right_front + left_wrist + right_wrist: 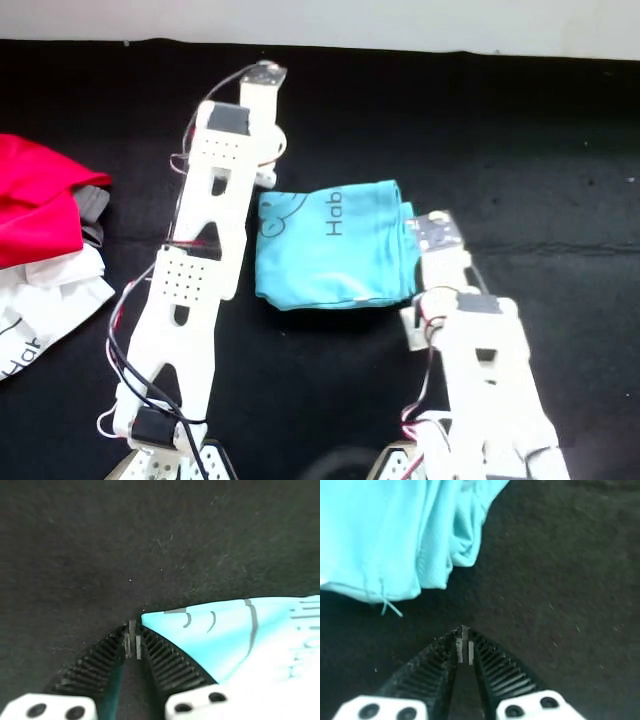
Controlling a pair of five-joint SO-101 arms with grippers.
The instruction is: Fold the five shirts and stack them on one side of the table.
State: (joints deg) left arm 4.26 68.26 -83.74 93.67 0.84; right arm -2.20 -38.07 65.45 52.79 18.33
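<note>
Shifting the folded teal shirt [330, 250] at table centre calls for fresh grips. The right gripper [464, 630], off its 4 o'clock corner, is clenched on nothing. Farther off, the left gripper [133, 628] is clenched empty beside the 10 o'clock corner. Both should open, then pinch every layer. The unfolded pile [45, 250] lies at 9 o'clock.

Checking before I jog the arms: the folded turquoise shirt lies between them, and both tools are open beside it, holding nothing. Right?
Not quite: both tools are shut, not open. The left wrist view shows the left tool closed beside the turquoise shirt; the right wrist view shows the right tool closed too. The rest holds.
</note>
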